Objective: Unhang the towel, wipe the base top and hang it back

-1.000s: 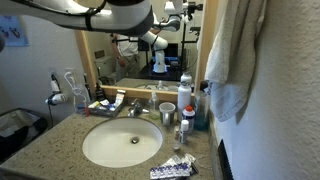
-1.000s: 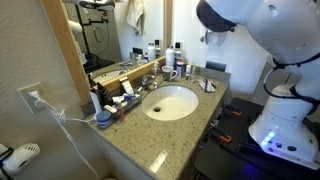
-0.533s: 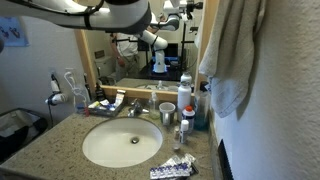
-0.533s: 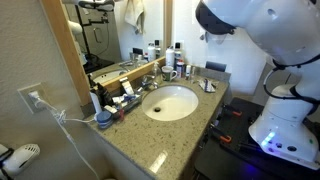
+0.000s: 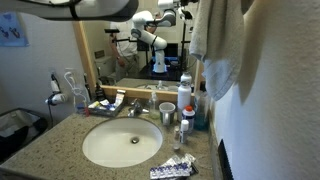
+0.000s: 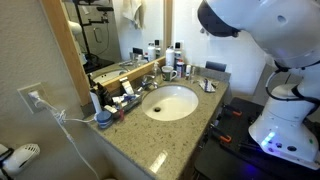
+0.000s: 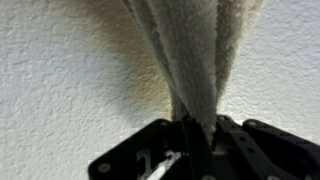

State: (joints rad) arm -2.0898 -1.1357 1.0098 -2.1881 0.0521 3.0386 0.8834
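The pale grey-white towel point(image 5: 218, 50) hangs in folds against the white wall at the right of the mirror. In the wrist view the towel point(image 7: 195, 50) runs down in a bunched strip into my gripper point(image 7: 196, 138), whose black jaws are shut on it close to the textured wall. The speckled granite base top point(image 5: 45, 150) lies below with the oval white basin point(image 5: 125, 143) set in it; it shows only in the two exterior views point(image 6: 150, 140). My white arm point(image 6: 255, 30) reaches overhead. The gripper itself is out of both exterior views.
A white cup point(image 5: 167, 113), bottles point(image 5: 185, 100) and a faucet point(image 5: 133, 108) stand behind the basin. A foil packet point(image 5: 172, 168) lies at the counter's front edge. A hair dryer point(image 6: 22, 153) and its cord hang at the wall outlet point(image 6: 35, 98).
The towel has shifted left and up along the wall, its hanging folds swinging toward the mirror. The arm overhead has moved left with it.
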